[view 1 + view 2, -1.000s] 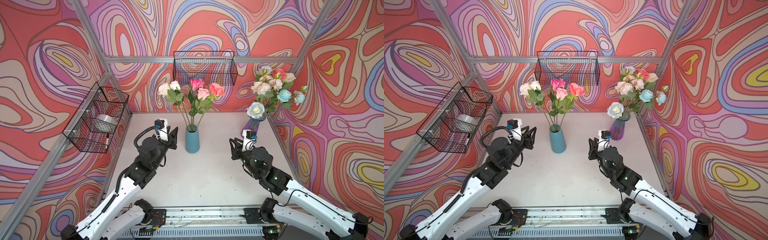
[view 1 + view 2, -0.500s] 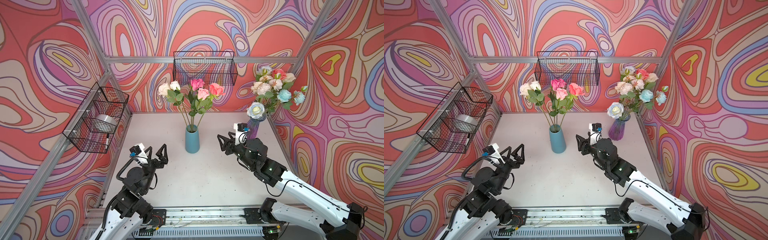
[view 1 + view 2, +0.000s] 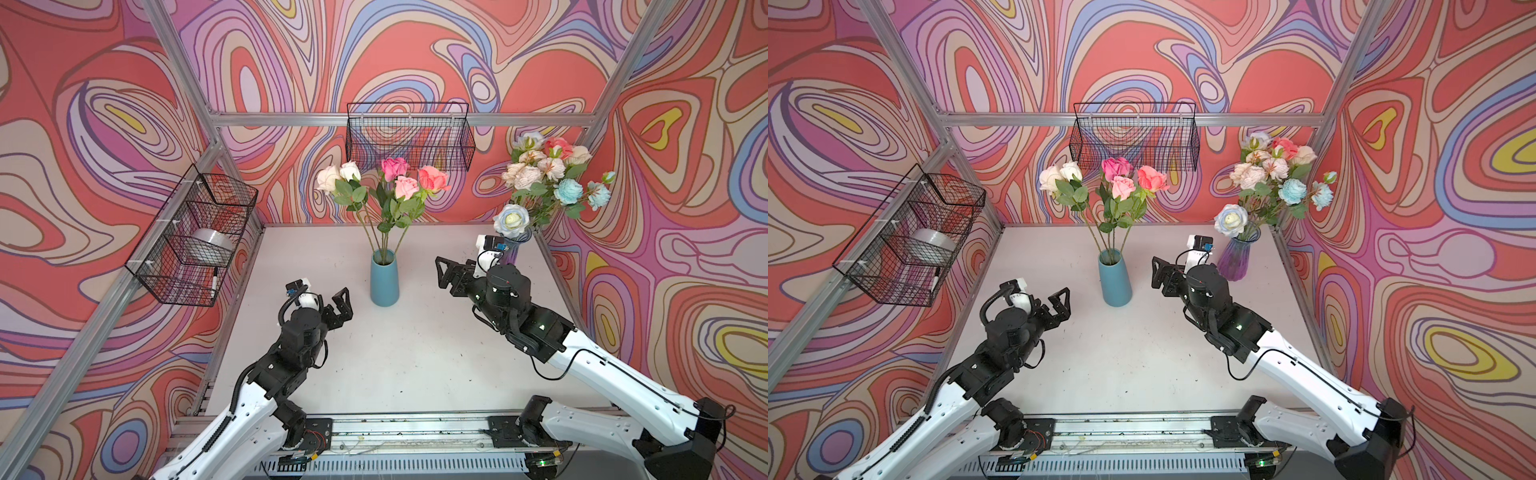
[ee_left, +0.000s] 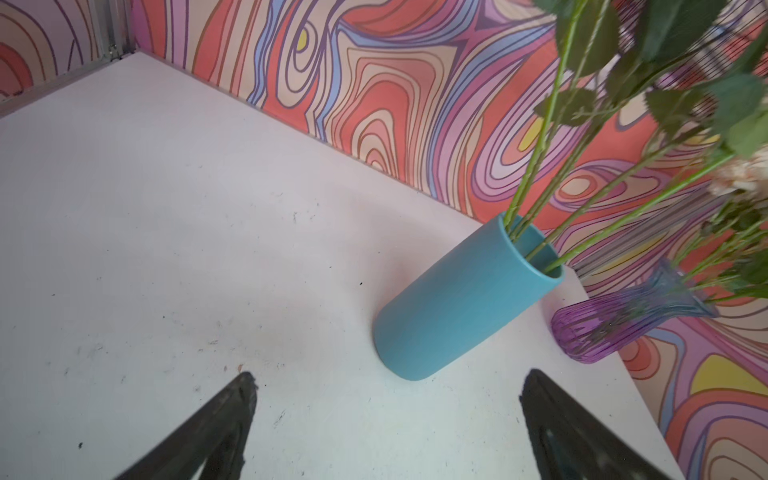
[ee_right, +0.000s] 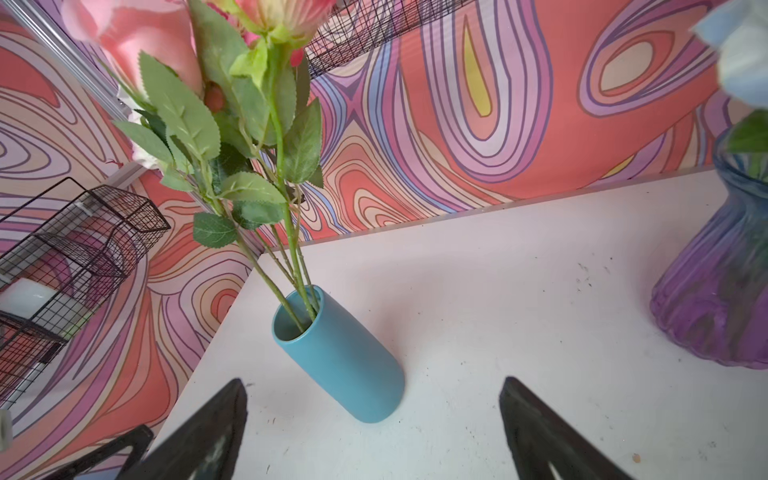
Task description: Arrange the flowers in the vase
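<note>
Matte teal cylindrical vase (image 3: 384, 282), frame centre: plain. Long-stemmed roses (image 3: 406, 187) above it: cream-white, hot pink, pale pink, coral; green stems, leaves. Ribbed glass vase (image 3: 1235, 259), right of centre: purple, blue toward rim. Mixed bouquet (image 3: 536, 172), upper right: cream, peach, coral, light blue. Cloth walls (image 3: 83, 124): swirling red, lilac, blue, beige, yellow contours. Flat tabletop (image 3: 415, 353): white, dark specks. Wire baskets (image 3: 409, 137): black.

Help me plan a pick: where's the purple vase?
In both top views the purple vase stands in the far right corner, right of the blue vase and close behind the right gripper.
</note>
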`<state>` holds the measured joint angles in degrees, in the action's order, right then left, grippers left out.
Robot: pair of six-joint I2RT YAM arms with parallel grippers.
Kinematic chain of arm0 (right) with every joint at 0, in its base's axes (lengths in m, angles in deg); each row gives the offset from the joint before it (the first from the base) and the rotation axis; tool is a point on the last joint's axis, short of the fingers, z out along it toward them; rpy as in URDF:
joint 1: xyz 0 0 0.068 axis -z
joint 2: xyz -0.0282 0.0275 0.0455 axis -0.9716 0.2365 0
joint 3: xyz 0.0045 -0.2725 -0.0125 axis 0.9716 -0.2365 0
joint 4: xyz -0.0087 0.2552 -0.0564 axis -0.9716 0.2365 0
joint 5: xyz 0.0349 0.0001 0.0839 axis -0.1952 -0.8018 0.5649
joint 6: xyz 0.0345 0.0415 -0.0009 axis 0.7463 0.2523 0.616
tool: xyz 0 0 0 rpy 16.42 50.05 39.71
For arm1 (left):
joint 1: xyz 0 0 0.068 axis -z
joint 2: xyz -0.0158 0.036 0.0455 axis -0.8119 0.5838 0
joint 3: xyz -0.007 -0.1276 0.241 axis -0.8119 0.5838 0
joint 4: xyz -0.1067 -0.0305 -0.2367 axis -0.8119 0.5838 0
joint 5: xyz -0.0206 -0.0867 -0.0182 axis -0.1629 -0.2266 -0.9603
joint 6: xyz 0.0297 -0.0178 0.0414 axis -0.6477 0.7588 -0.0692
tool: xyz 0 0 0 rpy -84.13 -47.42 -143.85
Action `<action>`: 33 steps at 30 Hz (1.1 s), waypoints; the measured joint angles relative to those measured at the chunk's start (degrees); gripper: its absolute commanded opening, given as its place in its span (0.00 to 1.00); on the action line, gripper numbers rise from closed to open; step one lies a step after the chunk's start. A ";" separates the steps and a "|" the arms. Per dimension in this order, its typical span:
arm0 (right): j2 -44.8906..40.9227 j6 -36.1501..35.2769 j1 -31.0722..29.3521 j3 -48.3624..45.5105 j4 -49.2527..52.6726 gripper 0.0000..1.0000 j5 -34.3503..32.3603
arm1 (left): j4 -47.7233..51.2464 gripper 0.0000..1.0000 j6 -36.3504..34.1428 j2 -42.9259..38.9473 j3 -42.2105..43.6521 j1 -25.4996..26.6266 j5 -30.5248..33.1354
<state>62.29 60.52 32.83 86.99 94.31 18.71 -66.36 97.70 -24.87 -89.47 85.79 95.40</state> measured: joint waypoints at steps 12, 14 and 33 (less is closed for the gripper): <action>2.82 -18.64 0.00 -16.68 -19.12 0.98 -8.35 | -2.58 1.00 -11.02 5.55 -3.43 0.00 1.14; 3.52 -23.45 0.02 -20.72 -24.83 0.98 -10.43 | -7.87 1.00 -19.71 5.49 -0.59 0.00 -0.37; 18.82 -45.68 20.81 -44.00 -70.01 0.98 -1.20 | -65.18 1.00 -47.67 42.95 20.46 -19.58 -0.63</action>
<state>81.10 14.83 53.64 42.99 24.30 17.51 -131.54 50.03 18.08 -69.01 66.21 94.77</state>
